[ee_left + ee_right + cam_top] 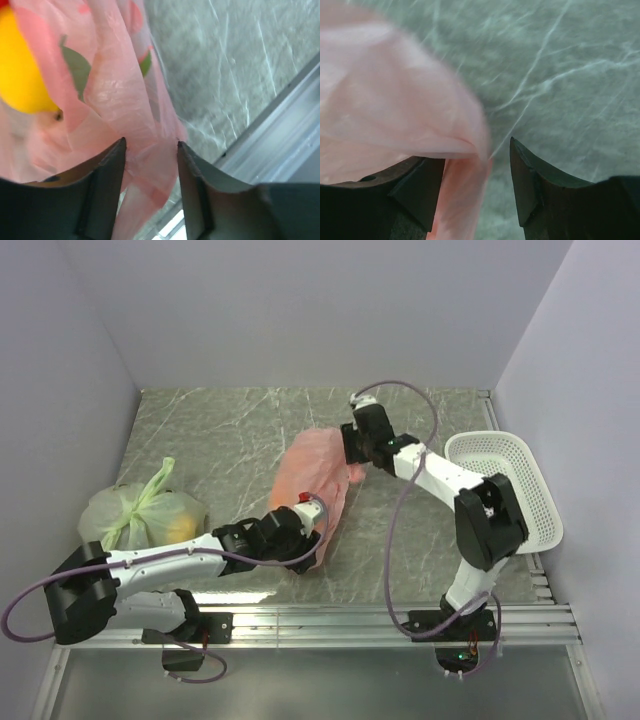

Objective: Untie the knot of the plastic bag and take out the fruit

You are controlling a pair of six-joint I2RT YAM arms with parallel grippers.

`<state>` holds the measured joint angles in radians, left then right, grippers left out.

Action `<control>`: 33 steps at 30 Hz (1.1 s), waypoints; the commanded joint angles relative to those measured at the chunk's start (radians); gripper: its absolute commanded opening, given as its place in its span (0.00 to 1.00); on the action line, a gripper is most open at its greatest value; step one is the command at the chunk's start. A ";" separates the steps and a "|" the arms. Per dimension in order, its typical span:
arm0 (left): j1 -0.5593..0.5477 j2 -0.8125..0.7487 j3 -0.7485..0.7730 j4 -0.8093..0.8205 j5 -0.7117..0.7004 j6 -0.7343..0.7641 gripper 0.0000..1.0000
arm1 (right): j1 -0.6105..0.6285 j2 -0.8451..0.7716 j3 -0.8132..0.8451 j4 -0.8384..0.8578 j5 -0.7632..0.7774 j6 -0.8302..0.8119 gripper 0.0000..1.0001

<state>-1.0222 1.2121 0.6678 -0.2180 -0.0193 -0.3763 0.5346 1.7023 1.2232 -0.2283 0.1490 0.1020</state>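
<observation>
The pink plastic bag [305, 475] lies crumpled mid-table, stretched between my two grippers. My left gripper [303, 528] is at its near end. In the left wrist view its jaws [151, 144] stand apart with a hanging band of pink film [115, 90] between them. A yellow fruit [20, 65] shows through the film at upper left. My right gripper [352, 452] is at the bag's far right edge. Its jaws [476, 154] are open, with a fold of the bag [385, 110] draped over the left finger. I cannot make out the knot.
A pale green tied bag [140, 515] with yellow fruit inside sits at the left, beside the left arm. A white mesh basket [510, 490] stands at the right edge. An aluminium rail [350, 620] runs along the near edge, and walls close in three sides.
</observation>
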 commanded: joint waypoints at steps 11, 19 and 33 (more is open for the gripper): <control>-0.056 -0.052 0.007 0.045 -0.088 -0.145 0.64 | -0.053 -0.202 0.053 0.015 -0.081 0.156 0.66; -0.056 -0.233 0.119 0.043 -0.146 -0.194 0.90 | 0.134 -0.541 -0.189 -0.003 0.009 0.211 0.68; -0.056 -0.208 0.202 -0.210 -0.574 -0.285 0.84 | 0.287 -0.460 -0.393 0.280 -0.161 0.427 0.59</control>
<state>-1.0744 0.9398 0.8425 -0.3279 -0.4549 -0.6346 0.7795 1.1828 0.8291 -0.0635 0.0071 0.4778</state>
